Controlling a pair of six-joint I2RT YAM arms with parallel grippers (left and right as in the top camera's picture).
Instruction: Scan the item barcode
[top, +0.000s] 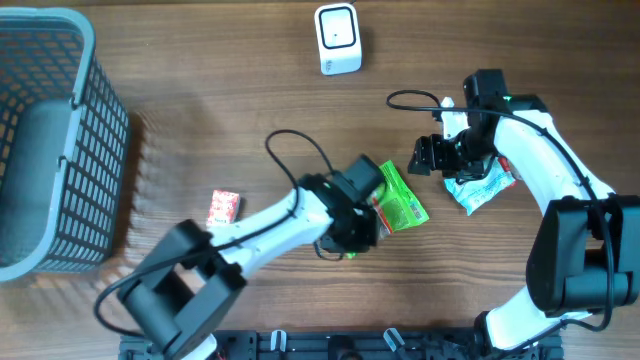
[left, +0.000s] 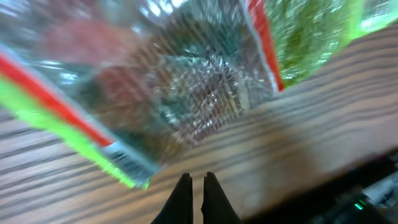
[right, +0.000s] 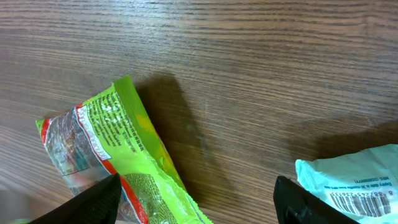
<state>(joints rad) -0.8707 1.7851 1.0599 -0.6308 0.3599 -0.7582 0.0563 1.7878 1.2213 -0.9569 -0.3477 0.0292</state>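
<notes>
Overhead, left jaws sit closed at the green packet; right jaws gape wide beside the white packet.

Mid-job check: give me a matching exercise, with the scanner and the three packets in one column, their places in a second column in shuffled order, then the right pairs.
Things
1. scanner
2. red packet
3. green packet
4. white packet

Places
A. by the open right gripper, barcode facing up
B. at the tip of the shut left gripper
C. alone at the far side of the table
D. nearest the basket

Pairs: 1-C, 2-D, 3-B, 4-A
</notes>
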